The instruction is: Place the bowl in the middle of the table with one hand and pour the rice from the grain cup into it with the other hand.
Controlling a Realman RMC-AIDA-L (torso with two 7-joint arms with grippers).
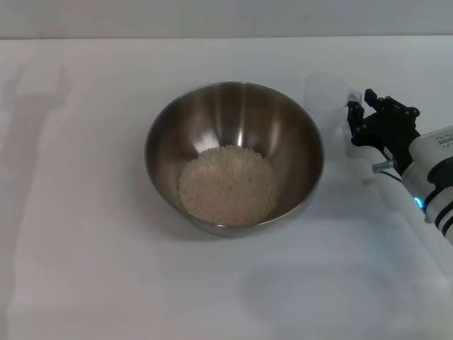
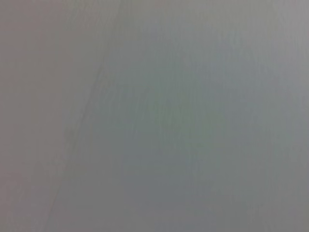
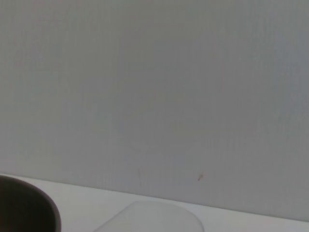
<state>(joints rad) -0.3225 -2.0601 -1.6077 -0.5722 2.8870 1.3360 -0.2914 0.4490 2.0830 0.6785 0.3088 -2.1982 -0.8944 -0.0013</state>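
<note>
The steel bowl [image 1: 235,157] stands in the middle of the white table [image 1: 85,212]. A round heap of pale rice [image 1: 228,185] lies on its bottom. The clear grain cup [image 1: 324,99] stands upright just right of the bowl and looks empty. My right gripper [image 1: 362,113] is at the cup's right side, close against it. In the right wrist view the cup's rim [image 3: 149,217] and the bowl's edge [image 3: 29,208] show low down. The left gripper is out of view, and the left wrist view shows only a blank grey surface.
A pale wall [image 1: 226,18] runs behind the table's far edge. An arm's shadow [image 1: 28,120] falls on the table at the left. The right arm's white body [image 1: 435,177] reaches in from the right edge.
</note>
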